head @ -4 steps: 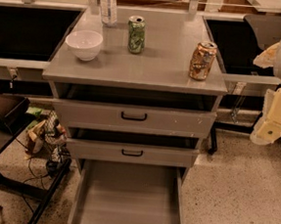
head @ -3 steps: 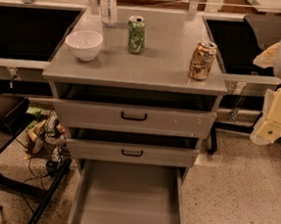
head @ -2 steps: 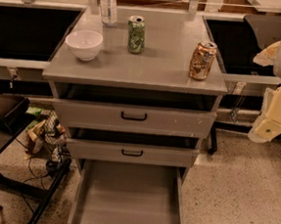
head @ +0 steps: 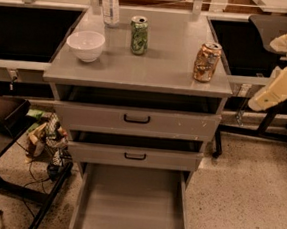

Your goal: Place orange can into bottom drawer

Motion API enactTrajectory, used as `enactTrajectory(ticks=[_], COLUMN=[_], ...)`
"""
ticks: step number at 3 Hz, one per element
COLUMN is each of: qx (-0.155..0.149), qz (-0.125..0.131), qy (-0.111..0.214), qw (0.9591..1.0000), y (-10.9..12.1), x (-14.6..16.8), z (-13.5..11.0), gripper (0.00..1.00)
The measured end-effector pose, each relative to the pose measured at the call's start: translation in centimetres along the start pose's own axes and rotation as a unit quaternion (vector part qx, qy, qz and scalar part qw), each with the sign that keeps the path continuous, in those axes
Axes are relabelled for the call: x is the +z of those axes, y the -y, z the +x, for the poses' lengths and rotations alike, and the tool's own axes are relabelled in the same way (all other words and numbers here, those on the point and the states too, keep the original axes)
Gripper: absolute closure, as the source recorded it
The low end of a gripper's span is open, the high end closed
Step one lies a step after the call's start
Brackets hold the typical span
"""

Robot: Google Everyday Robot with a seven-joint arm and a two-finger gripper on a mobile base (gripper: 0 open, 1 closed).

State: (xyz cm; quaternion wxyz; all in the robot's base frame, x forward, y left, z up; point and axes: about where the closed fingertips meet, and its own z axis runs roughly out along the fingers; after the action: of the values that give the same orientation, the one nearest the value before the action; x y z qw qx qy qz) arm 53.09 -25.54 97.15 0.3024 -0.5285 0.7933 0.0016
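Note:
The orange can stands upright near the right front corner of the grey cabinet top. The bottom drawer is pulled out below the two upper drawers and holds nothing. My gripper shows as a cream part at the right edge of the camera view. It is right of the cabinet, well above the level of its top and well apart from the can, and holds nothing that I can see.
A green patterned can, a white bowl and a clear bottle stand on the cabinet top. Two upper drawers with black handles are partly open. A dark cart and cables lie at the left, and a chair base at the right.
The cream gripper part at the right edge has moved sideways, staying well above the level of the cabinet top. The can and drawers have not moved.

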Motion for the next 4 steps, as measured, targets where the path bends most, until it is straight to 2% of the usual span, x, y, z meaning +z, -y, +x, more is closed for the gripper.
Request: enactTrajectory(ticks=[1, 2, 3, 4], qx=[0.042, 0.076, 0.085, 0.084], qz=[0.045, 0.083, 0.093, 0.092], qy=[0.084, 0.173, 0.190, 0.189], qw=[0.9946, 0.9785, 0.9737, 0.9741], y=[5.9, 9.9, 10.9, 10.8], x=[1.6, 3.5, 4.1, 4.1], z=[0.5, 0.8, 0.5, 0.5], gripper=[0.00, 0.00, 0.00, 0.00])
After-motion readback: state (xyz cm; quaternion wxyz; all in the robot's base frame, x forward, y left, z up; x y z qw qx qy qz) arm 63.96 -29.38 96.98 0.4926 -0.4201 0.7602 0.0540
